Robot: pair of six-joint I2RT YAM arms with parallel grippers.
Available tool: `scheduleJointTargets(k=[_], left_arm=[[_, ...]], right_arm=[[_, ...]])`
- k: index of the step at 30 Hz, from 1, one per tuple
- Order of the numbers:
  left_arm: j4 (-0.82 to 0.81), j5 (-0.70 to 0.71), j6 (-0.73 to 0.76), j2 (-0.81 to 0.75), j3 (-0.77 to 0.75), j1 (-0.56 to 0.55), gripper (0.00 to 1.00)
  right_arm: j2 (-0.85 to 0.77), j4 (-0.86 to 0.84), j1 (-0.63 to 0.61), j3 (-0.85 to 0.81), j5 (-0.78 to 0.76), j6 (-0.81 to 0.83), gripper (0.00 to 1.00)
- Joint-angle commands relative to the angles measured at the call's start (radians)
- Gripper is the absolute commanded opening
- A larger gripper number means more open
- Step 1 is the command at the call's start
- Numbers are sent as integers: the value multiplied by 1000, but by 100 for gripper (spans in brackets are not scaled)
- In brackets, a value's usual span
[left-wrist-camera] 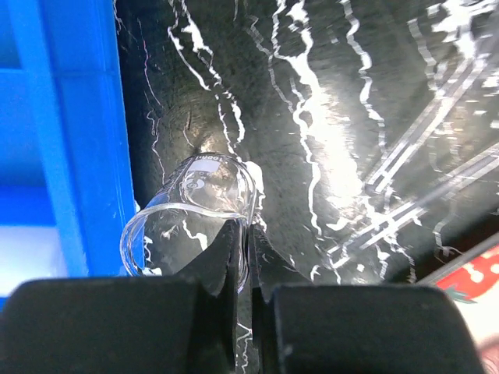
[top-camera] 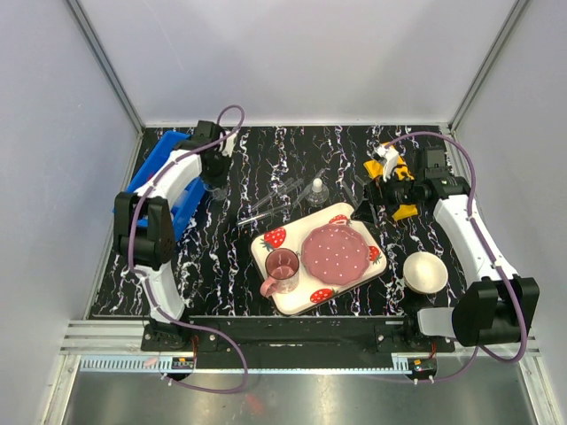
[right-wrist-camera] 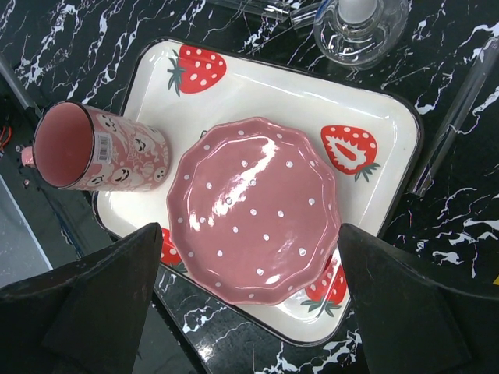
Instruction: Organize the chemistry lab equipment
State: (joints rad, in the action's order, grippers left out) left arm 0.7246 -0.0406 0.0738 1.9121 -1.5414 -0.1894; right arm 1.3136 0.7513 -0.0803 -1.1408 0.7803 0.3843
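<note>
A small clear glass beaker (left-wrist-camera: 191, 210) is held tilted above the black marbled table, right beside a blue bin (left-wrist-camera: 54, 140). My left gripper (left-wrist-camera: 243, 234) is shut on the beaker's wall, one finger inside the mouth and one outside. From above, the left gripper (top-camera: 215, 180) is at the back left. A clear flask (top-camera: 316, 190) (right-wrist-camera: 360, 27) and thin glass tubes (top-camera: 275, 202) (left-wrist-camera: 437, 179) lie mid-table. My right gripper (right-wrist-camera: 249, 265) hangs open above the strawberry tray. A yellow rack (top-camera: 406, 211) sits partly hidden behind the right arm.
The strawberry-print tray (top-camera: 266, 257) holds a pink plate (top-camera: 337, 251) and a pink cup (top-camera: 282, 266) at front centre. A white bowl (top-camera: 425, 272) stands at the front right. The blue bin (top-camera: 168, 177) sits along the left edge, under the left arm.
</note>
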Motion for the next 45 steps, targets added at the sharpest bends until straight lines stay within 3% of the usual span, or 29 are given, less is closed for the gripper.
scheduleJointTargets(k=[1,9,16,35,39,45], left_arm=[[-17,-120,-14,-162,-13,24,0],[-74,-352,-152,-254,-55,206,0],[-119,-363,-244,-188,-117,369,0],[-93,-263,-235,111,-221,386,2],[-88,-254,-243,140,-233,386,6],[-62,-248,-249,160,-247,384,19]], right_arm=[[-34,-20,5,6,36,-1,100],[-27,-27,10,9,48,2,100],[-16,-32,11,7,56,4,100],[15,-29,11,-4,48,4,100],[21,-23,11,-8,45,5,100],[33,-10,10,-23,43,4,100]])
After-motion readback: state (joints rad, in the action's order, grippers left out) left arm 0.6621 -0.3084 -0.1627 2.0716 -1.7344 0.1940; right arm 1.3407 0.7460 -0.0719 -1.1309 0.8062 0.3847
